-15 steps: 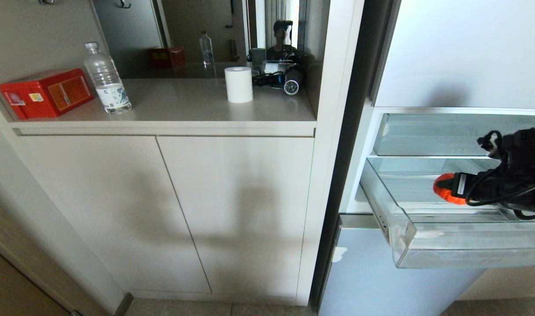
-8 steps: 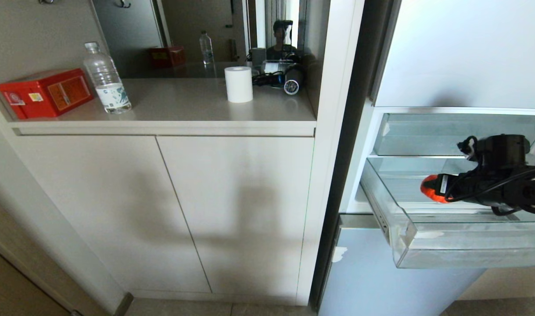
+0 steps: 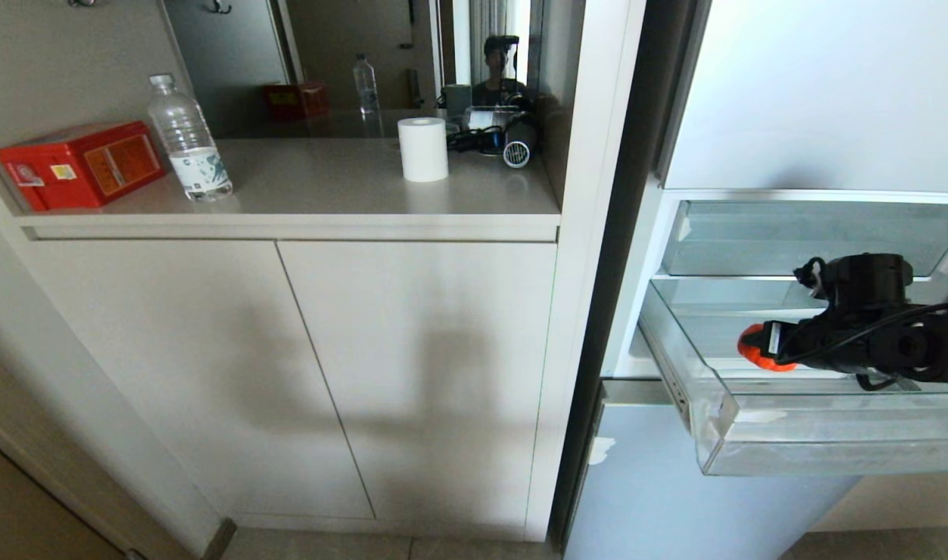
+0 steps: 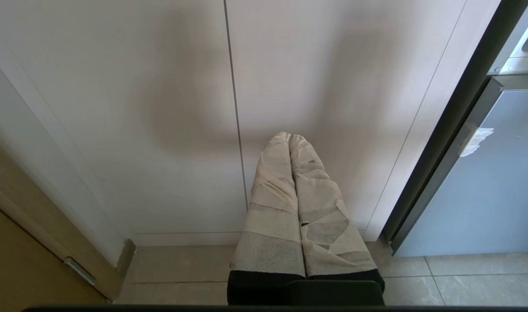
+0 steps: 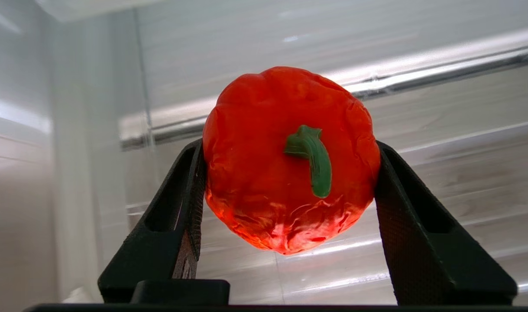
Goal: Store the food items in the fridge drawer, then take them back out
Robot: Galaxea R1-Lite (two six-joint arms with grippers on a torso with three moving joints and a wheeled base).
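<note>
My right end effector [image 5: 289, 182] is pinching the orange-red fruit [image 5: 289, 160] by its two flanks, green stem facing back toward my wrist, and I hold it over the open fridge drawer [image 3: 753, 435], toward the drawer's left side and above its floor rather than resting on it. The skin looks wrinkled and a little waxy, so I judge the fruit light and somewhat yielding; a moderate squeeze across its widest part, as now, should do, while more pressure would likely dent it and the rounded sides could slip if I gripped nearer the top or bottom. I cannot see the second, deeper red fruit anywhere. Around the fruit are the drawer's clear walls, with the shallower clear tray [image 3: 792, 241] just above and behind, which limits how high I can lift while reaching far in. My left end effector [image 4: 292, 143], its taped fingers [image 4: 276, 190] pressed together, hangs parked in front of the cabinet doors [image 3: 287, 373] to the left. Farther left, on the table [image 3: 326, 187] over those doors, stand a water bottle [image 3: 187, 140], a red box [image 3: 81, 165] and a paper roll [image 3: 423, 149], all well clear of my work.
</note>
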